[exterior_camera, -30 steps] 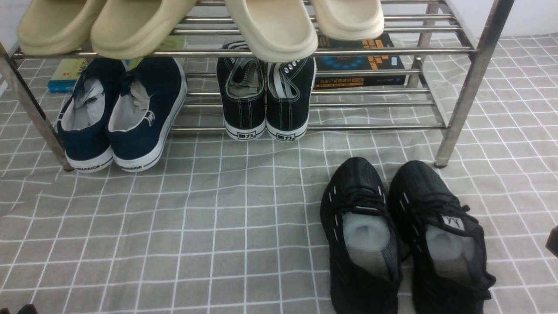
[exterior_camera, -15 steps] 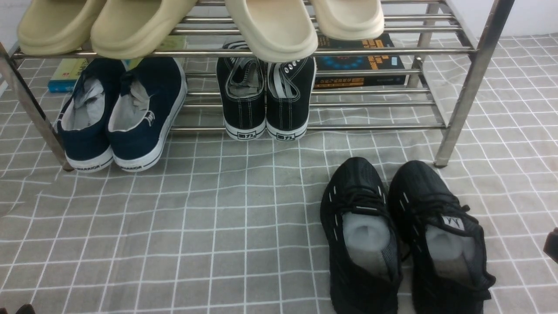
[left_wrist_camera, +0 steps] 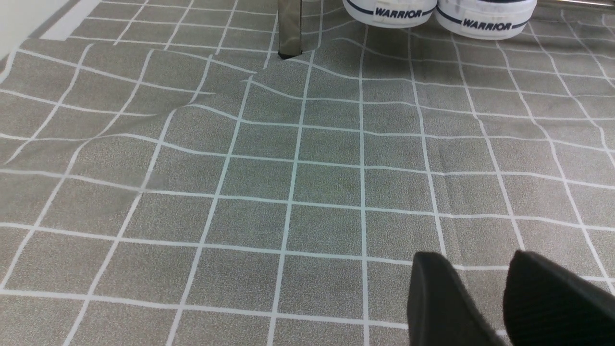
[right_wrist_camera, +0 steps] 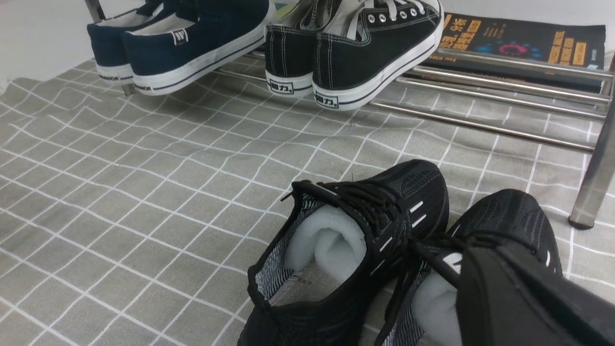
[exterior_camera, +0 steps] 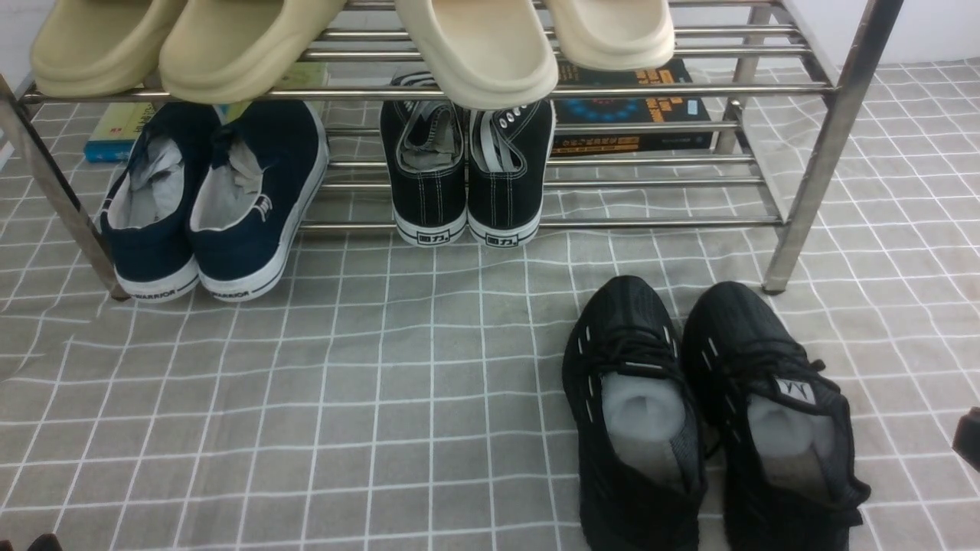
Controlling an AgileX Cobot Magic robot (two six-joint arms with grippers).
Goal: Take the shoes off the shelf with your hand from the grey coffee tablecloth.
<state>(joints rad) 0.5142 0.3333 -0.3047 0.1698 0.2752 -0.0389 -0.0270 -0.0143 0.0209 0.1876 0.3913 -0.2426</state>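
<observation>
Two knit shoes, gridded cloth

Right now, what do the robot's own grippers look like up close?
Little shows. The left gripper ends in two matte black fingers, rounded at the tips, with a fine grainy surface. The right gripper shows as one bulky black wedge with hard edges. No cables or markings are visible.

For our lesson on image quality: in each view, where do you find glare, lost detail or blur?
Front view: glare streaks along the shelf tubes, the shoes losing knit detail. Left wrist view: soft shading on the grey coffee tablecloth wrinkles, left gripper slightly blurred at the edge. Right wrist view: right gripper a close blurred mass, shoes sharp.
</observation>
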